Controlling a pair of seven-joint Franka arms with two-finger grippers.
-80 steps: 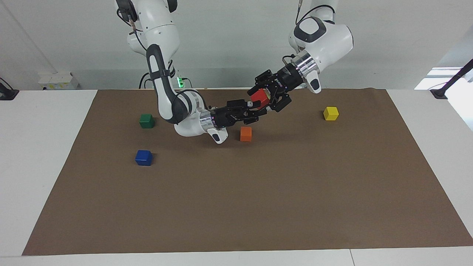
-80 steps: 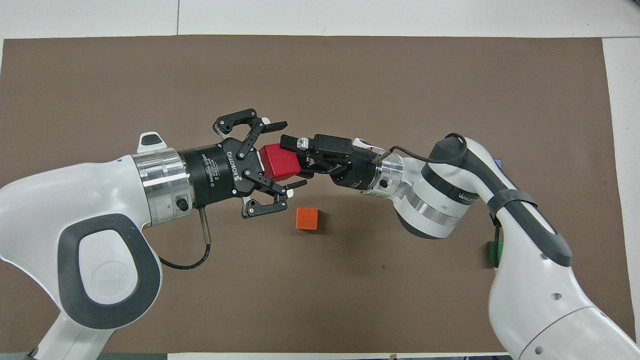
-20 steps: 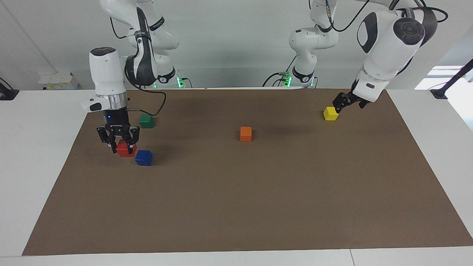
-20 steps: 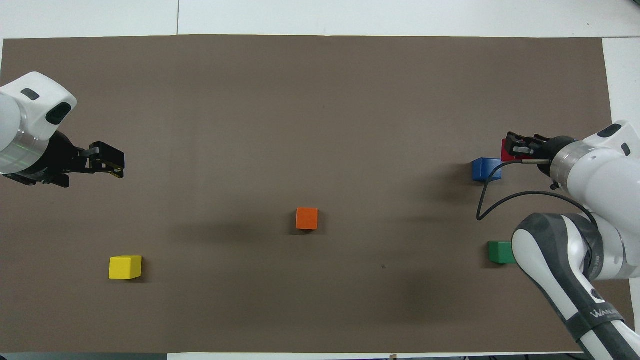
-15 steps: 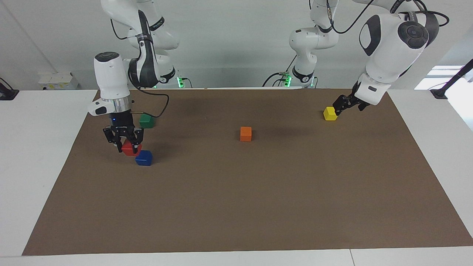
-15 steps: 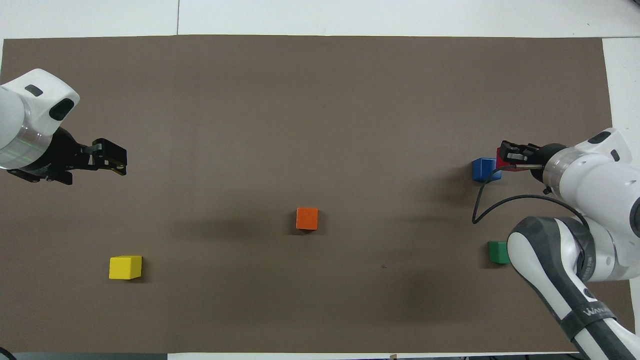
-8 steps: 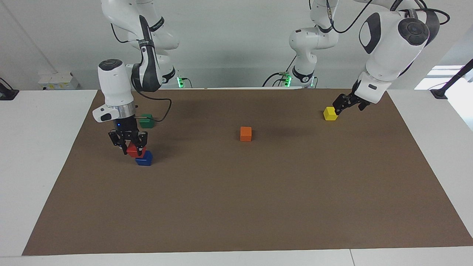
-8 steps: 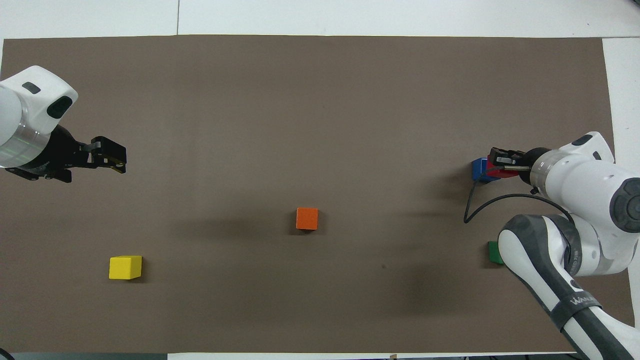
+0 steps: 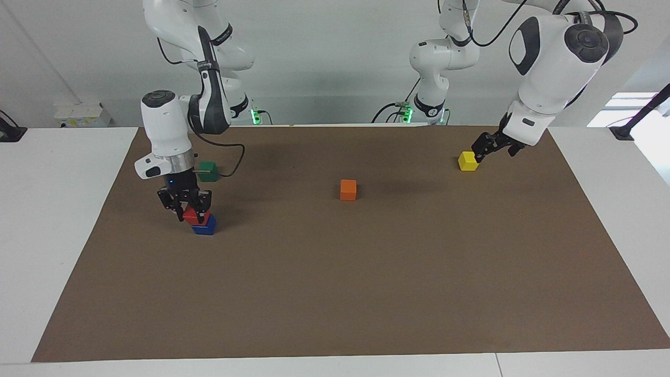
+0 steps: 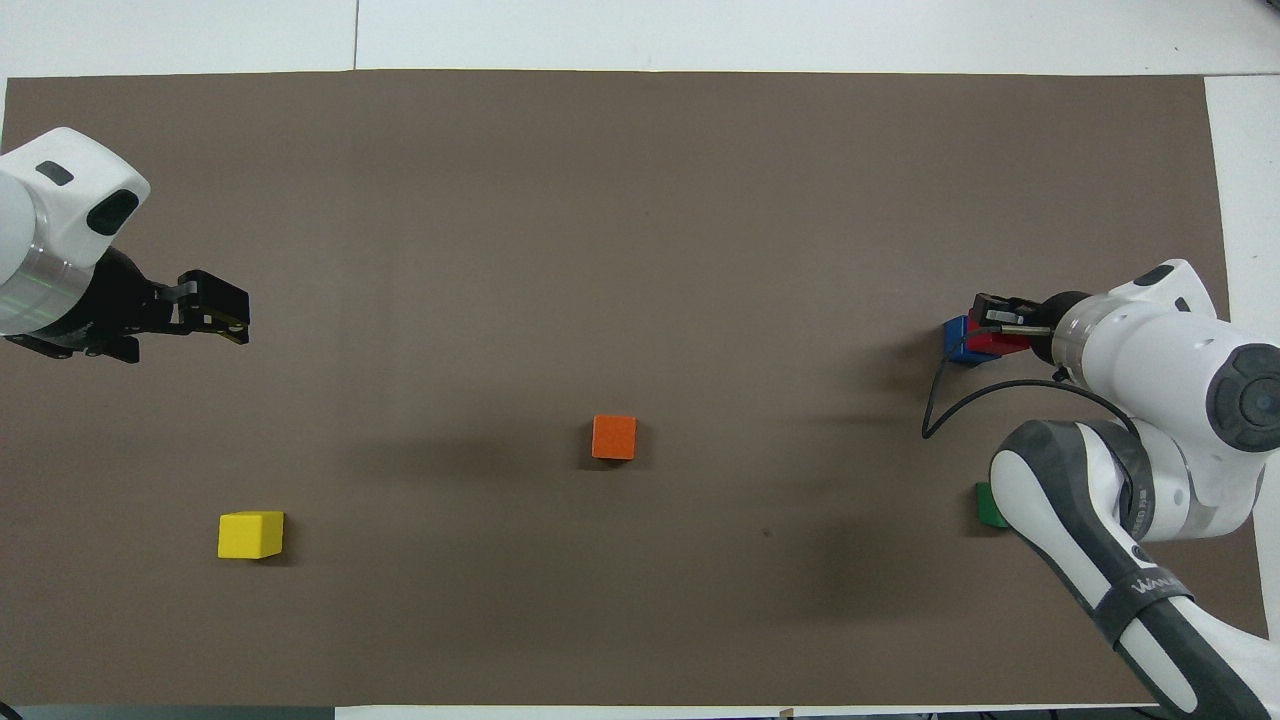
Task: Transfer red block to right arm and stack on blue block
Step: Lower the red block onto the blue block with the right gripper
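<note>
My right gripper (image 9: 186, 207) is shut on the red block (image 9: 192, 215) and holds it low over the blue block (image 9: 204, 226), set a little off toward the right arm's end. I cannot tell whether the two blocks touch. In the overhead view the right gripper (image 10: 1000, 318) and the red block (image 10: 992, 340) cover part of the blue block (image 10: 954, 338). My left gripper (image 9: 479, 149) waits in the air over the mat by the yellow block (image 9: 468, 161); it also shows in the overhead view (image 10: 215, 308).
A green block (image 9: 207, 171) lies on the brown mat (image 9: 366, 288), nearer to the robots than the blue block. An orange block (image 9: 348, 189) lies mid-mat. The yellow block (image 10: 250, 534) lies toward the left arm's end. A cable hangs from the right wrist.
After the handover between the grippers, the arms drew apart. Over the last second my right gripper has carried the red block sideways from beside the blue block to over it. The left arm barely moved.
</note>
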